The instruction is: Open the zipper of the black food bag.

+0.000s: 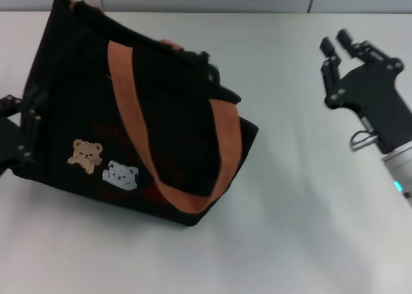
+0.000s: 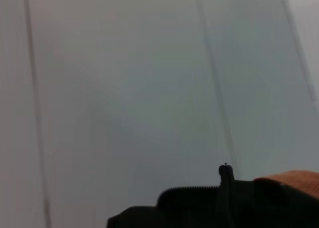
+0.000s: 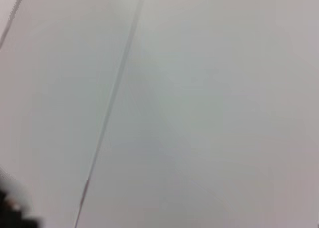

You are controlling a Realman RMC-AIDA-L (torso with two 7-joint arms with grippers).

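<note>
So the black food bag [image 1: 129,114] is lying tilted on the white table [image 1: 309,197], orange handle [image 1: 122,82] draped across the face with the bear patch [image 1: 86,155]. Left gripper [image 1: 22,130] is jammed against the bag's end panel; can't tell if its jaws are parted or pinching fabric, the black swallows everything. Right gripper [image 1: 338,53] hangs well off to the far side of the bag from that one, jaws spread a bit, holding nothing. The zipper [image 2: 192,189] shows in the left wrist view as a toothed line along the bag's top edge, close by that gripper. My worry: if the left hold is weak, tugging the pull will just drag the whole floppy bag along instead of unzipping it
</note>
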